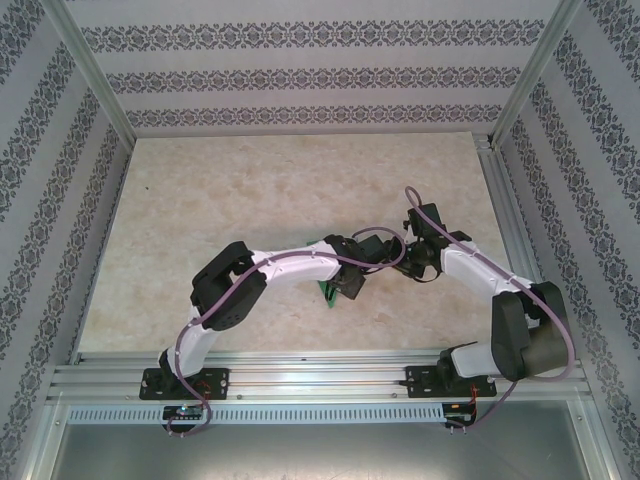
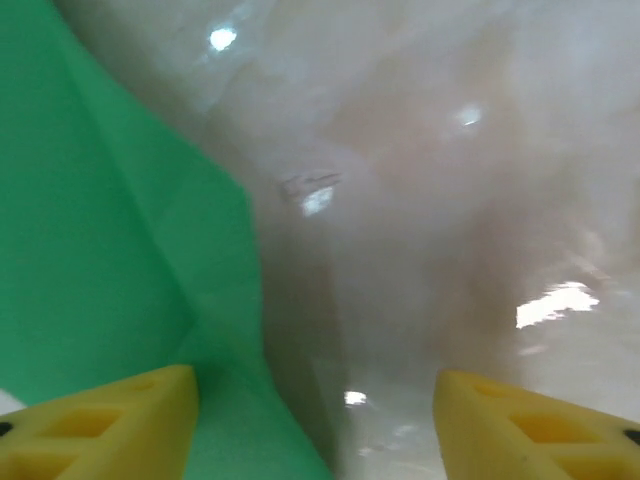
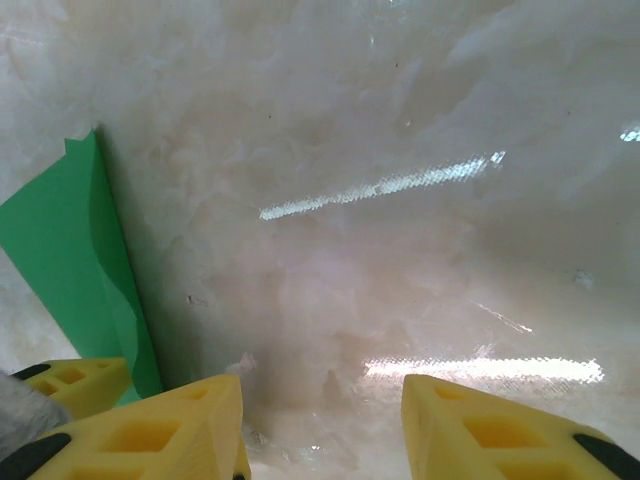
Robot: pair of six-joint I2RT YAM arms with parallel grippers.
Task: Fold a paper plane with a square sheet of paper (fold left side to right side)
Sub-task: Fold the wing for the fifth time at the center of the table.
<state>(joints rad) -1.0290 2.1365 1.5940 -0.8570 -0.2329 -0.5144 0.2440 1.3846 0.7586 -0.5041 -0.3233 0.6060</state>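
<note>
From above, both arms bent inward over the pale marbled tabletop (image 1: 250, 190), with their wrists close together just right of the middle. The left tool (image 1: 350, 282) pointed down at the near middle of the tabletop. A small corner of the green paper (image 1: 328, 293) showed at its near left side, another bit showed beyond the far side of the left forearm, and the rest was hidden under the arm. The right tool (image 1: 408, 262) hung just beside it to the right, apart from the paper. Patterned walls (image 1: 300, 75) closed in three sides, and a metal rail (image 1: 300, 380) carried the two bases along the near edge. In the left wrist view, the left tool (image 2: 315, 425) stood open with its two yellow fingers (image 2: 110, 425) well apart. The creased green paper (image 2: 110, 220) covered the left part of the picture and ran under the left-hand finger, and its edge reached a little into the gap. The other finger was over bare tabletop, and whether any finger touched the paper I could not tell. In the right wrist view, the right tool (image 3: 320, 430) was also open, with only bare, glossy tabletop between its fingers. The green paper (image 3: 70, 250) lay off to the left, clear of them, and one finger of the left tool (image 3: 70, 385) sat at its lower edge.
</note>
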